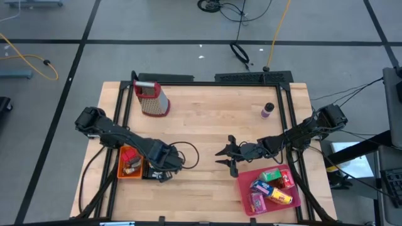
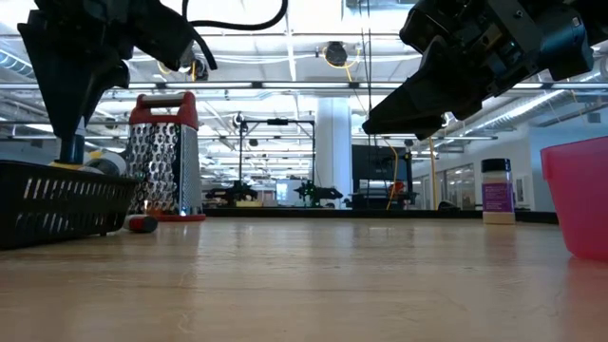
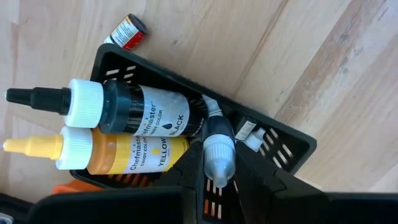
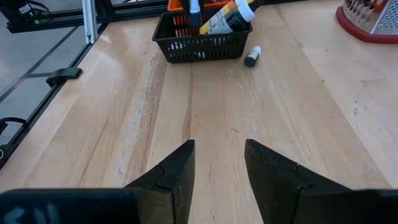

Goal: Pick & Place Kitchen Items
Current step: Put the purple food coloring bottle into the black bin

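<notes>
A black slotted basket [image 3: 292, 134] stands on the table's near left and holds two large bottles lying on their sides, one black [image 3: 143, 115] and one yellow [image 3: 134, 152]. My left gripper [image 3: 219, 174] hangs over the basket's middle, pointing down, shut on a small dark bottle with a pale grey cap [image 3: 219, 134]. A tiny red-labelled bottle [image 3: 127, 31] lies on the wood beside the basket. My right gripper [image 4: 221, 165] waits open above mid-table [image 1: 226, 155], with nothing between its fingers. My left gripper pinches the small bottle's pale grey cap [image 3: 219, 158] between its two fingers, coming from above and pointing down. The bottle hangs upright below the fingers, its dark body [image 2: 71, 147] down inside the basket's middle. Whether its base rests on the basket floor cannot be told.
An orange tray [image 1: 130, 162] sits just left of the basket. A red-topped metal grater [image 1: 151, 97] stands at the far left and a purple-labelled jar [image 1: 267, 110] at the far right. A pink tray [image 1: 246, 194] with several cartons is at the near right.
</notes>
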`<control>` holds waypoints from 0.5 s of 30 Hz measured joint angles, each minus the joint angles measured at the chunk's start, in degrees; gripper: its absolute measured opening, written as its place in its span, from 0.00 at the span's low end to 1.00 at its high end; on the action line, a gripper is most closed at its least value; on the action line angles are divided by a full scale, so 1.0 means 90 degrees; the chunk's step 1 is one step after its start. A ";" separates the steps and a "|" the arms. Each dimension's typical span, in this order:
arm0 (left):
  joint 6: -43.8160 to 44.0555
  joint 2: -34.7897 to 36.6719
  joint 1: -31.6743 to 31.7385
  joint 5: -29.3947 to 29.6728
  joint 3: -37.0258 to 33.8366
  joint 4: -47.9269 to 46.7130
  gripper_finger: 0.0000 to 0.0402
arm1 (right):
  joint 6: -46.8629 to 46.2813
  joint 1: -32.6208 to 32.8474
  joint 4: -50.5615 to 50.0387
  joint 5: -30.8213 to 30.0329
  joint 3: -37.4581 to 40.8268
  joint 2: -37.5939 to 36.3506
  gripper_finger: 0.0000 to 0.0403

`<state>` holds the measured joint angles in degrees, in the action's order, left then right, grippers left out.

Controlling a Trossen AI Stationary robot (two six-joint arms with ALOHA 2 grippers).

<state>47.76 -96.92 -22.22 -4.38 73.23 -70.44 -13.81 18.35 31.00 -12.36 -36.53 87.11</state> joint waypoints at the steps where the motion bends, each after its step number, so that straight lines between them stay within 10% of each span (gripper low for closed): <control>1: -0.0004 0.0000 0.0000 0.0001 0.0000 0.0003 0.16 | -0.0002 0.0002 0.0000 0.0000 0.0000 0.0002 0.33; 15: -0.0029 0.0000 0.0007 0.0140 -0.0002 0.0022 0.28 | 0.0000 0.0001 0.0000 0.0000 0.0000 0.0002 0.33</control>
<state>47.50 -96.92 -22.15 -3.13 73.21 -70.24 -13.80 18.36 31.01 -12.36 -36.53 87.13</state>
